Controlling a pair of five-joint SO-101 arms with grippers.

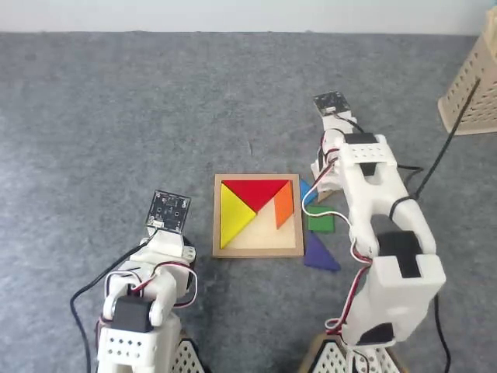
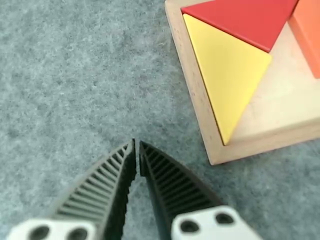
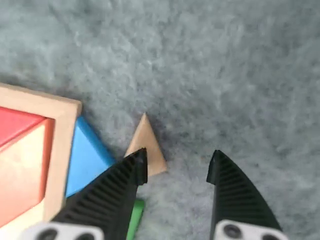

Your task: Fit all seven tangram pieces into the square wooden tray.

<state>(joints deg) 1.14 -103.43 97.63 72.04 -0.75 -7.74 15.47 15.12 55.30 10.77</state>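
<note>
The square wooden tray lies mid-table and holds a red triangle, a yellow triangle and an orange piece. Off its right side lie a blue triangle, a green square and a purple triangle. A small tan triangle lies by the blue triangle. My right gripper is open just above the carpet, one fingertip at the tan triangle's edge. Left of the tray, my left gripper hangs shut and empty over bare carpet.
Grey carpet covers the whole table, with free room behind and to the left of the tray. A perforated wooden box stands at the back right. The right arm overhangs the loose pieces.
</note>
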